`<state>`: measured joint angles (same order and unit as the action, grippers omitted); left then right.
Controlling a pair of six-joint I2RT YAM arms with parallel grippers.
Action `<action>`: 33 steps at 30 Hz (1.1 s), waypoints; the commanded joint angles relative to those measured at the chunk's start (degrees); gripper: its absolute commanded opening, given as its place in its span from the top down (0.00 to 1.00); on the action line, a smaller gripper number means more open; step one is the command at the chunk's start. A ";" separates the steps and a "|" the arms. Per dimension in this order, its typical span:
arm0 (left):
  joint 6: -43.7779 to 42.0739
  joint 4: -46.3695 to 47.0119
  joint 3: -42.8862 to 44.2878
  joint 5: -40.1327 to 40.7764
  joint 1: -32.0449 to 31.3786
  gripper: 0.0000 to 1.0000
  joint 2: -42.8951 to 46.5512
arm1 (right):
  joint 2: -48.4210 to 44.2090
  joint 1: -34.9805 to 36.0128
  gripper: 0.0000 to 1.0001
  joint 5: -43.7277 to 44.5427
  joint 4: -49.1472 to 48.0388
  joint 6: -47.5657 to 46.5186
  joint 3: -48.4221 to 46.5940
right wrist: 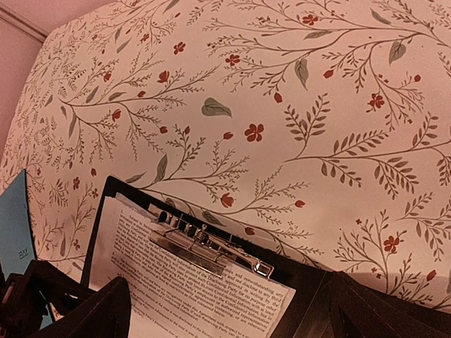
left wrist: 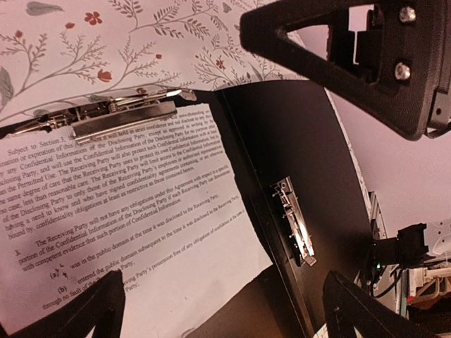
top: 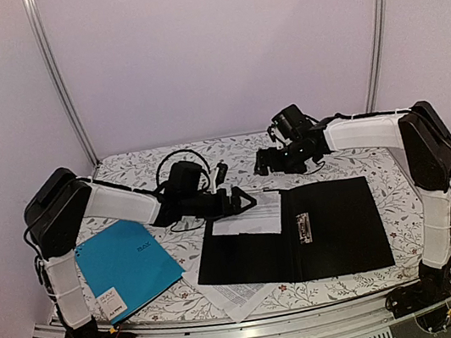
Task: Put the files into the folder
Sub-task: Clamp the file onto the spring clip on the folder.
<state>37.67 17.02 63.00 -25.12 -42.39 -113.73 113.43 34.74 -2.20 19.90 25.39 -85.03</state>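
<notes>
folder [top: 339,232]: laid open near table [top: 384,169] front edge | files [left wrist: 141,211]: seated under clip [left wrist: 123,120], left leaf | left fingers [left wrist: 77,317]: spread above files, empty | right fingers [right wrist: 91,317]: spread, empty

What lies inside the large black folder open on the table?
White printed paper sheets lie on its left half, a silver metal clip across their top edge; a second silver clip sits by the spine. The top sheet hides how many lie beneath.
</notes>
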 commanded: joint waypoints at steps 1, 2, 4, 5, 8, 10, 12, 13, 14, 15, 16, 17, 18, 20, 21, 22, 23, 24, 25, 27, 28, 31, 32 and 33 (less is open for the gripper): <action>1.38 2.14 -1.10 -1.32 -0.59 0.02 -1.19 | 3.02 -0.79 0.03 -4.28 -2.07 4.17 -1.27; 1.52 2.34 -1.20 -1.41 -0.59 0.02 -1.28 | 3.25 -0.80 0.04 -4.77 -2.28 4.70 -1.27; 1.70 2.41 -1.37 -1.33 -0.54 0.02 -1.46 | 3.67 -0.86 0.04 -5.07 -2.56 5.14 -1.19; 1.70 2.41 -1.43 -1.29 -0.50 0.02 -1.57 | 3.88 -0.83 0.04 -5.17 -2.53 5.18 -1.19; 1.76 2.09 -1.65 -0.94 -0.50 0.03 -1.85 | 4.16 -0.96 0.04 -5.36 -2.59 5.20 -1.06; 1.77 2.00 -1.65 -1.10 -0.50 0.03 -2.33 | 4.24 -1.15 0.04 -5.76 -2.76 5.41 -1.01; 1.94 1.97 -1.79 -1.07 -0.50 0.03 -2.67 | 4.47 -1.28 0.04 -6.49 -2.92 5.83 -0.97; 1.96 1.98 -1.83 -1.07 -0.42 0.03 -2.92 | 4.58 -1.40 0.04 -6.70 -3.14 5.97 -0.93; 2.09 1.96 -1.83 -1.04 -0.41 0.03 -3.04 | 4.60 -1.43 0.04 -6.84 -3.19 6.13 -0.92; 2.07 1.93 -1.79 -0.99 -0.41 0.03 -3.26 | 4.73 -1.49 0.04 -7.04 -3.27 6.16 -0.85; 2.06 1.81 -1.75 -0.98 -0.41 0.03 -3.40 | 4.77 -1.50 0.04 -7.20 -3.38 6.25 -0.84; 2.06 1.74 -1.74 -0.91 -0.41 0.03 -3.53 | 4.85 -1.51 0.04 -7.38 -3.53 6.40 -0.76; 2.06 1.72 -1.79 -0.94 -0.41 0.03 -3.67 | 4.99 -1.53 0.04 -7.65 -3.62 6.42 -0.79; 2.11 1.57 -1.83 -0.91 -0.41 0.03 -3.97 | 5.28 -1.52 0.04 -8.09 -3.77 6.55 -0.75; 2.14 1.40 -1.83 -0.94 -0.41 0.03 -4.17 | 5.30 -1.57 0.04 -8.23 -3.82 6.65 -0.75; 2.14 1.25 -1.83 -0.89 -0.41 0.03 -4.21 | 5.43 -1.57 0.04 -8.45 -3.87 6.81 -0.75; 2.15 1.04 -1.83 -0.89 -0.41 0.03 -4.37 | 5.61 -1.54 0.04 -8.69 -4.02 6.90 -0.75; 2.15 0.93 -1.87 -0.89 -0.41 0.03 -4.53 | 5.72 -1.59 0.04 -8.95 -4.07 7.08 -0.75; 2.14 0.96 -1.96 -0.89 -0.41 0.03 -4.64 | 5.95 -1.59 0.04 -9.16 -4.21 7.19 -0.75; 2.23 0.85 -2.08 -0.76 -0.41 0.03 -4.82 | 6.08 -1.57 0.04 -9.52 -4.36 7.43 -0.68; 2.23 0.85 -2.09 -0.68 -0.41 0.03 -4.85 | 6.16 -1.58 0.04 -9.64 -4.48 7.54 -0.65; 2.43 0.93 -2.18 -0.63 -0.41 0.03 -5.07 | 6.59 -1.60 0.04 -9.59 -4.48 8.07 -0.66; 2.49 0.98 -2.18 -0.55 -0.41 0.04 -5.16 | 6.75 -1.55 0.04 -9.58 -4.45 8.16 -0.66; 2.57 0.94 -2.26 -0.54 -0.41 0.04 -5.18 | 6.92 -1.59 0.04 -9.66 -4.45 8.27 -0.72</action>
<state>39.72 18.48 61.87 -25.91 -42.37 -117.38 119.02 33.56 -11.18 16.23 32.58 -85.10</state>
